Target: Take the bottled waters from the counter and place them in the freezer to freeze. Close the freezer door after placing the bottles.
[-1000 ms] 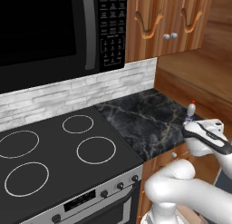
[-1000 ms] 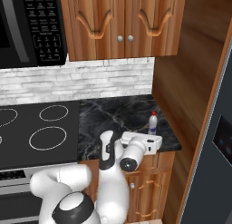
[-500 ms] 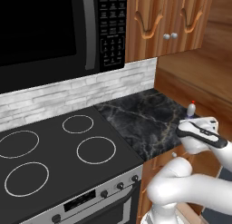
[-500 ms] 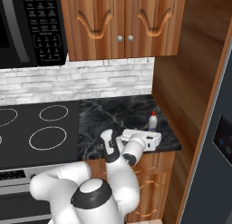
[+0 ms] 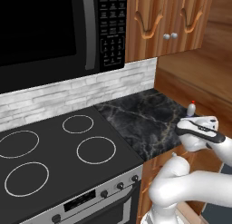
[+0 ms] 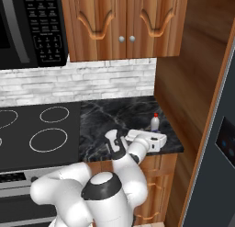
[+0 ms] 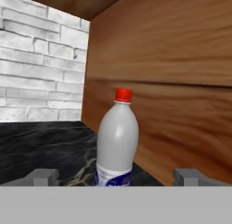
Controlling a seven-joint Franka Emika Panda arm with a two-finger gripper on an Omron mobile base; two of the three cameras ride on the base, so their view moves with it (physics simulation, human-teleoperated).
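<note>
1. My gripper (image 7: 115, 175) is wide apart, nothing in it, the two tips flanking the bottle's base.
2. The red-capped bottle (image 7: 116, 141) stands dead ahead, upright, long axis vertical, centred between the fingers but not touching either that I can see.
3. It sits on the counter (image 6: 110, 118) by the wooden side wall (image 6: 183, 83), just past the hand (image 6: 146, 140).
4. Against half a second ago, the hand has edged closer to the bottle; the bottle hasn't shifted.
5. My read: push forward a touch, then squeeze on the body.
</note>
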